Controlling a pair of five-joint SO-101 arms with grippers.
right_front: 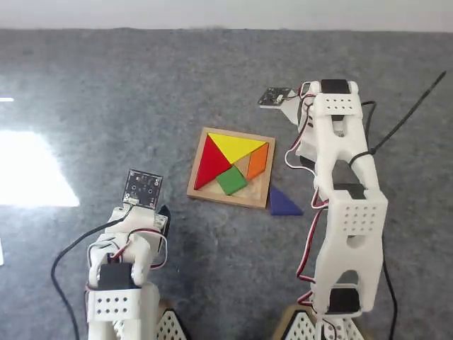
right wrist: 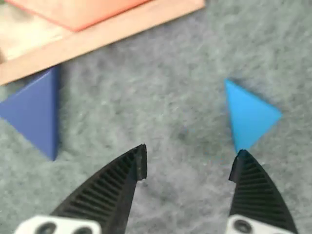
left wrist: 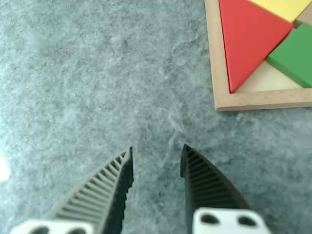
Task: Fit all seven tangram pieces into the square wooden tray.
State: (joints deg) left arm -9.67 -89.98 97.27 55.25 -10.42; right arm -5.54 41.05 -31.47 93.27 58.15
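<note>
Closest in the high view stand the left arm (right_front: 127, 276) and right arm (right_front: 347, 212); between them on the bench (right_front: 106, 92) the square wooden tray (right_front: 226, 200) holds a red triangle (right_front: 209, 164), yellow triangle (right_front: 237, 146), orange piece (right_front: 258, 161) and green square (right_front: 231, 180) — a dark blue triangle (right_front: 283, 202) just beside it. Left wrist view: left gripper (left wrist: 156, 158), jaws apart, over bench near the tray. Right wrist view: right gripper (right wrist: 190, 163) spread wide — a light blue triangle (right wrist: 249, 116) close by.

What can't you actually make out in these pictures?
Left wrist view: the tray is cut off by the picture's edge, so most of it is lost.
Right wrist view: the orange piece runs off the edge, so its shape is unclear.
High view: the right arm covers the table beneath it; the tray's bare gaps are too small to judge their shape.
</note>
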